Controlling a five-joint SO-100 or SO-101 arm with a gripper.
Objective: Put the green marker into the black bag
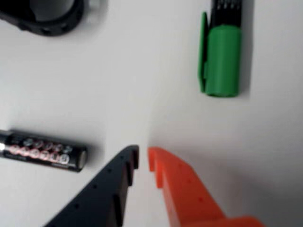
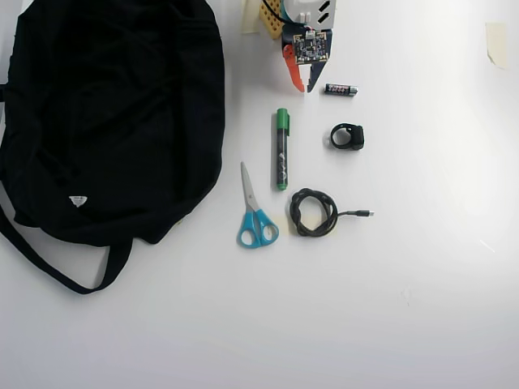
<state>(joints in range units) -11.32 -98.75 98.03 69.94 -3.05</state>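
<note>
The green marker (image 2: 281,150) lies lengthwise on the white table, its green cap towards the arm. In the wrist view only the cap (image 1: 221,61) and a bit of dark barrel show at the upper right. My gripper (image 2: 306,87) hovers just above and right of the cap in the overhead view. Its black and orange fingers (image 1: 143,152) are shut, with only a thin slit at the tips and nothing held. The black bag (image 2: 113,113) fills the left side of the overhead view, its strap trailing at the lower left.
A small black battery (image 2: 340,90) lies right beside the gripper (image 1: 45,150). A black ring-shaped clip (image 2: 348,136), blue-handled scissors (image 2: 255,215) and a coiled black cable (image 2: 315,212) lie around the marker. A strip of tape (image 2: 495,40) sits at the far right.
</note>
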